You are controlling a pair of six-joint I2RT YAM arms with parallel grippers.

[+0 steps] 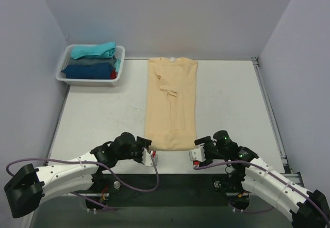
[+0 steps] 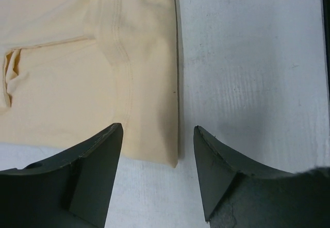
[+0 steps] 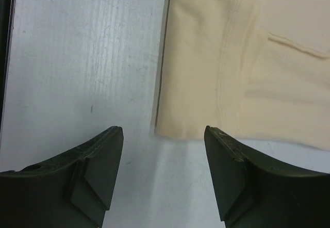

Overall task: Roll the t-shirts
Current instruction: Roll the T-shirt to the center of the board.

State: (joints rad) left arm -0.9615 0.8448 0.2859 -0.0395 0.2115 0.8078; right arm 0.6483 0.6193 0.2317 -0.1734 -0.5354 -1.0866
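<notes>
A light tan t-shirt [image 1: 171, 104] lies flat in a long narrow strip down the middle of the table, collar at the far end, sleeves folded in. My left gripper [image 1: 150, 158] is open just short of the hem's near left corner. In the left wrist view the shirt [image 2: 67, 83] has its corner between the open fingers of the gripper [image 2: 158, 130]. My right gripper [image 1: 195, 155] is open at the near right corner. In the right wrist view the shirt [image 3: 247, 58] ends just ahead of the gripper [image 3: 164, 130]. Neither gripper holds cloth.
A white mesh basket [image 1: 87, 82] stands at the far left corner. It holds a teal bundle [image 1: 93, 50], a dark blue bundle [image 1: 87, 71] and a bit of red cloth [image 1: 114, 75]. Grey walls close in the table on three sides.
</notes>
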